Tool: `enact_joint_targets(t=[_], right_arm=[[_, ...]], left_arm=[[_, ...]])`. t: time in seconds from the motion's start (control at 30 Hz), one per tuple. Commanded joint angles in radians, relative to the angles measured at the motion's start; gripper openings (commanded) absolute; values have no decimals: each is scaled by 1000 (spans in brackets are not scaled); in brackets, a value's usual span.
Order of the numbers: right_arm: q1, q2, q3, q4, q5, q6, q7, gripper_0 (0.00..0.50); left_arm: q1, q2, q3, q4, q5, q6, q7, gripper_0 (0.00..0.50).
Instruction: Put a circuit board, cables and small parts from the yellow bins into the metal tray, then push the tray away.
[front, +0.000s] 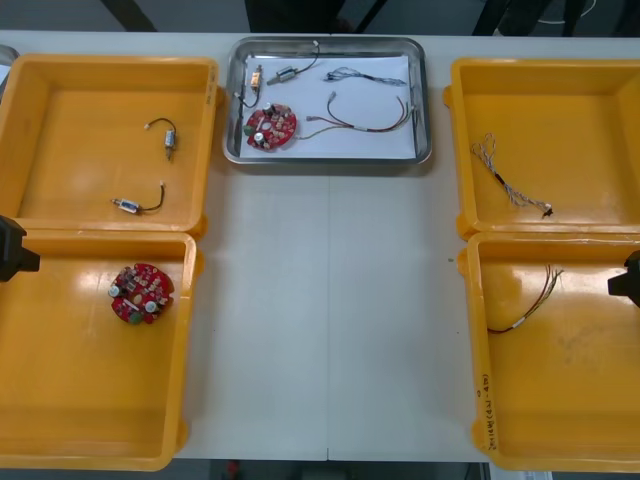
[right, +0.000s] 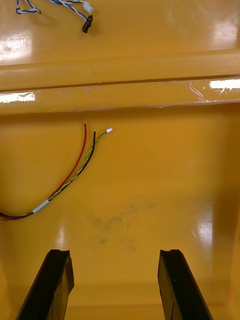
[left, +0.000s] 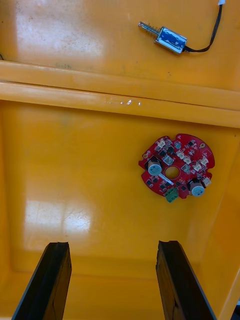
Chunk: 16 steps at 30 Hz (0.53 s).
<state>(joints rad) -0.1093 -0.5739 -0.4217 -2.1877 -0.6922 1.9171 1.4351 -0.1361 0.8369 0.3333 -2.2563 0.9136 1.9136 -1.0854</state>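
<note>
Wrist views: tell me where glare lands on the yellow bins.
Right wrist view: bright streaks along the bin rim beyond the open right gripper, none on the red and yellow cable. Left wrist view: a broad patch on the bin floor ahead of the open left gripper, clear of the circuit board.

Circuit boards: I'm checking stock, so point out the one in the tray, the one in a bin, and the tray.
Metal tray (front: 425, 100), front view, right rim.
Tray's circuit board (front: 271, 126), front view, its centre.
Binned circuit board (front: 141, 293), front view, its centre.
</note>
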Motion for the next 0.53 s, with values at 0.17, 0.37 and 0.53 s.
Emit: enact_joint_targets(t=[0.17, 0.37, 0.53], right_arm=[[-9, 5, 12, -11, -3, 3, -21, 500], [-9, 5, 12, -11, -3, 3, -21, 500], [-9, 5, 12, -11, -3, 3, -21, 500]], left_arm=[[18, 25, 13, -13, 7, 6, -37, 500], [18, 25, 13, -13, 7, 6, -37, 500], [18, 25, 13, -13, 7, 6, -37, 500]])
